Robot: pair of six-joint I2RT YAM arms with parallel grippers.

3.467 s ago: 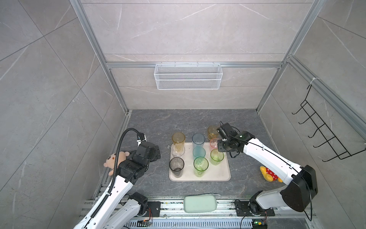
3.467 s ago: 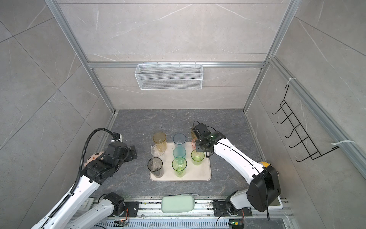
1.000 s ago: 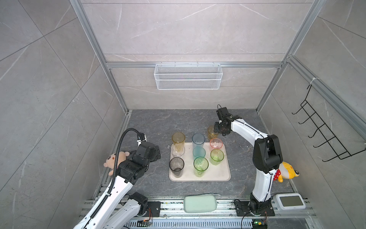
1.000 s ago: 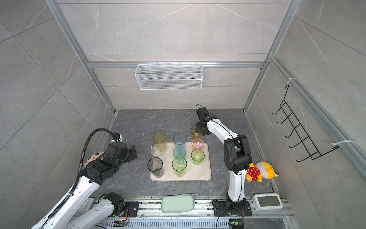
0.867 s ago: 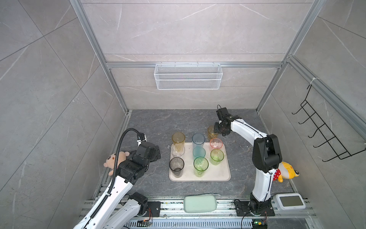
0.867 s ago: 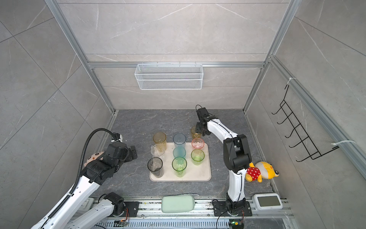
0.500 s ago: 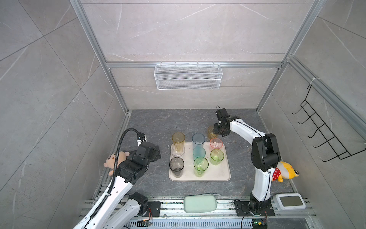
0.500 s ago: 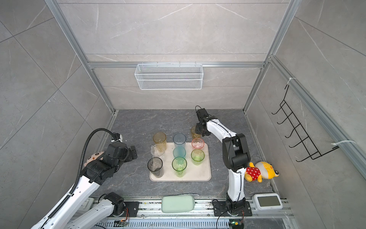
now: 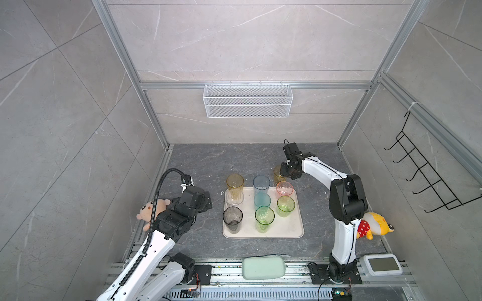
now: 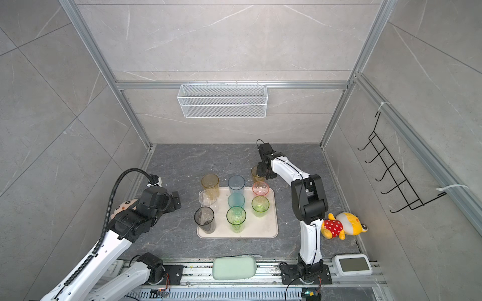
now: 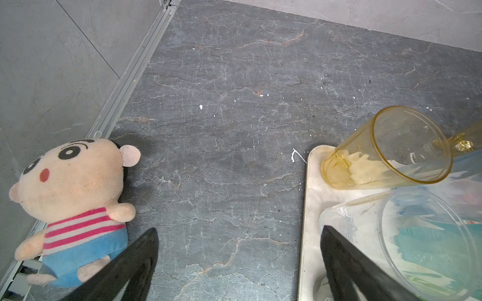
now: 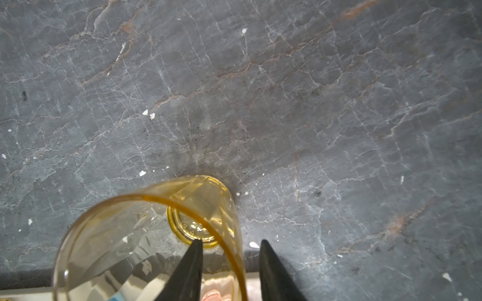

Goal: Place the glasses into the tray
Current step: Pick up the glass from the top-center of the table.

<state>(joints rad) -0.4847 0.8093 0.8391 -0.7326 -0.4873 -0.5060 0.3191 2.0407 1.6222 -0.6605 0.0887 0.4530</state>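
Grey veined floor (image 9: 214,161), tiled walls, white mesh basket (image 9: 247,104) on the back wall.

Top views. We count eight glasses standing within the outline of the tray (image 9: 292,229). Their bases along its far edge are hard to make out through the glass. The tall amber tumbler (image 9: 235,182) is at the far left corner. The ninth, the short amber tumbler (image 9: 277,176), stands on the floor just behind the tray's far right corner, off the tray. Both top views show the right gripper (image 10: 260,173) down at its rim. The wrist body covers the fingertips, so we cannot read the jaws from here. The left gripper (image 9: 206,199) hangs left of the tray, apart from it.

Left wrist. Left gripper (image 11: 238,229) is spread wide with nothing between the fingers. One finger shows over bare floor, the other in front of the tray (image 11: 310,182). The clear tumbler (image 11: 427,242) is cut off by the frame. A plush doll (image 11: 70,187) lies against the wall rail.

Right wrist. Right gripper (image 12: 230,242) is partly spread, astride the wall of the short amber tumbler (image 12: 146,234). One finger is inside and one outside, with a gap showing on both sides of the wall, so no pinch. The tumbler's near side is cut off.
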